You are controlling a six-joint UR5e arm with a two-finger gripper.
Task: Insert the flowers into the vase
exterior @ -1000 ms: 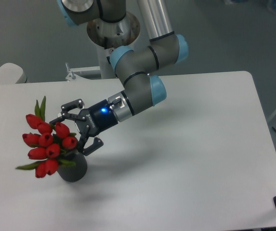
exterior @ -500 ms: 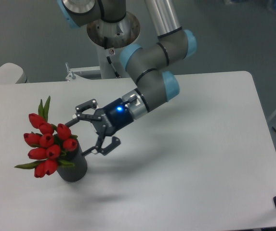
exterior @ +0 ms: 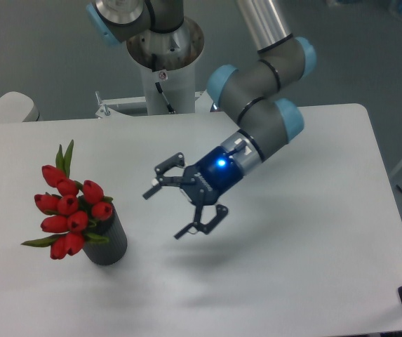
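The gripper hangs over the white table with its black fingers spread wide and nothing between them; a blue light glows on its wrist, and any lettering there is too small to read. Well to its left stands the dark ribbed cylindrical vase, holding the red tulip flowers, which lean away from the gripper.

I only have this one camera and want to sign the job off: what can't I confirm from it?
- Stems of the flowers: hidden inside the vase, so their depth and seating cannot be judged.
- Vase mouth: mostly covered by blooms and leaves.
- Vase's left side: behind the overhanging buds.
- Tool: open and apart from the bunch, but its height above the table cannot be read from this single view.
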